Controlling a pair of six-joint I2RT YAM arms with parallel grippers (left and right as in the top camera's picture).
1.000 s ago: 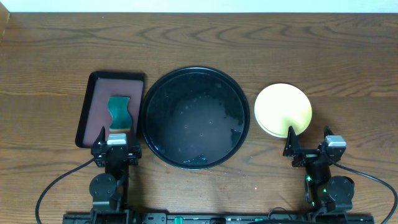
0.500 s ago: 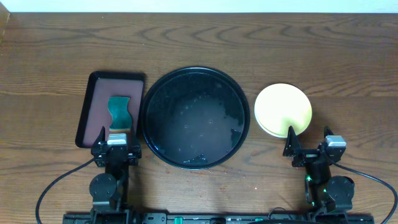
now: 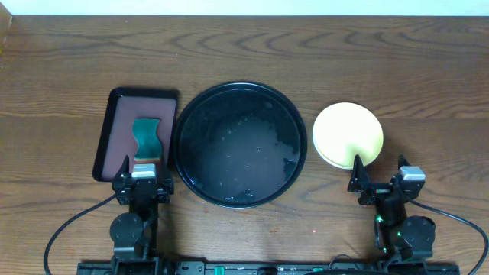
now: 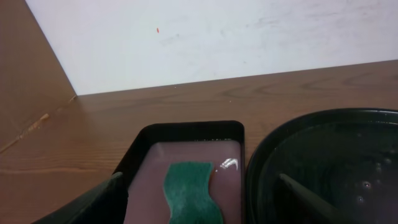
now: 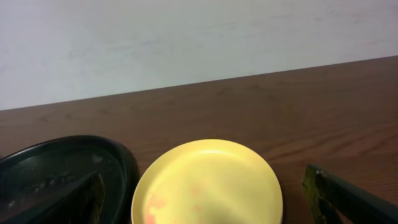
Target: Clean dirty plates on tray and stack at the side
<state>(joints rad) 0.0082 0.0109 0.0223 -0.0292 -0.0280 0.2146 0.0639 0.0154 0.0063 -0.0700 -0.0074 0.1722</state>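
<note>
The black tray (image 3: 229, 145) is seen in the middle of the wooden table (image 3: 321, 53), its glossy floor dotted with small pale specks and wet-looking glints. Just to the right of the tray, apart from its rim, the yellow plate (image 3: 348, 131) is set flat on the table. A paler rim is glimpsed beneath its edge on the side nearest the tray, so it is taken to lie on top of a stack, though the number of plates below cannot be told. Faint reddish marks are made out on the yellow plate's surface in the right wrist view. Close to the left of the tray, a maroon tray (image 3: 122, 122) with a black rim is laid, and a green sponge (image 3: 147, 137) is rested inside it. The left claw (image 4: 199, 177) is held spread wide near the tray's lower left, over the near end of the maroon tray, with nothing between its fingers. The right claw (image 5: 204, 174) is likewise spread wide — it is held to the tray's lower right, at the near edge of the yellow plate, and nothing is pinched.
</note>
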